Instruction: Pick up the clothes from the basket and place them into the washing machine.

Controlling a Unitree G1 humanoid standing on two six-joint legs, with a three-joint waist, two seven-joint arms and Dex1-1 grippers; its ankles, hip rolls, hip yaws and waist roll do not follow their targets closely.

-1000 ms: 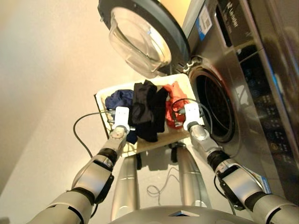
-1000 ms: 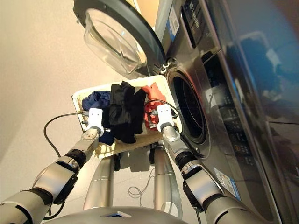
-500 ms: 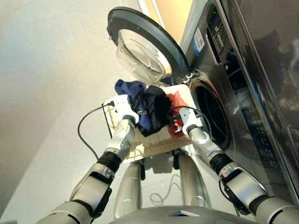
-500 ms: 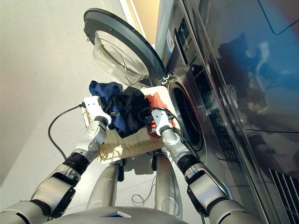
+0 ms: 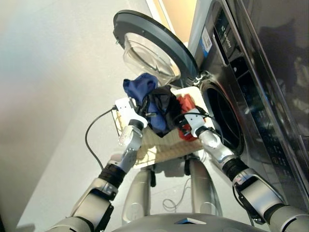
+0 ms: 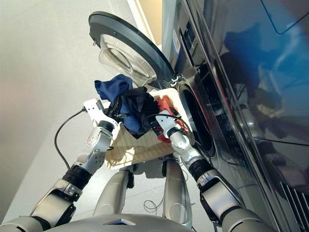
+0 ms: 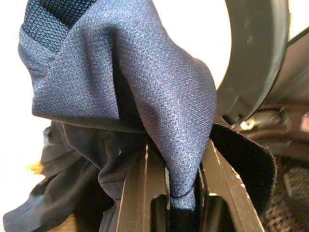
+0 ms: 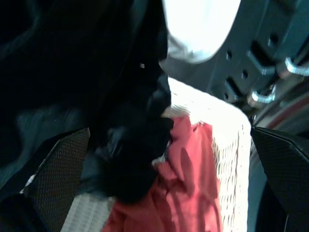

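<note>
My left gripper (image 5: 141, 114) is shut on the navy blue garment (image 5: 140, 86) and holds it up above the basket (image 5: 159, 146). In the left wrist view a navy fold (image 7: 159, 96) is pinched between the fingers (image 7: 140, 193). The black garment (image 5: 162, 109) hangs bunched against it, mostly off the basket. The orange-red garment (image 5: 186, 107) lies at the basket's end nearest the washing machine (image 5: 241, 72). My right gripper (image 5: 186, 123) hovers open just over it, fingers (image 8: 58, 159) wide apart. The machine's porthole (image 5: 223, 121) gapes dark.
The machine's round glass door (image 5: 149, 48) swings open above the lifted clothes, close to the navy garment. A black cable (image 5: 91, 140) loops from my left wrist. The basket sits right against the machine's front, and pale floor (image 5: 48, 96) lies to the left.
My left gripper has risen from the basket with the navy garment, dragging the black one up toward the door. The right gripper stays over the orange-red garment. The camera has shifted.
</note>
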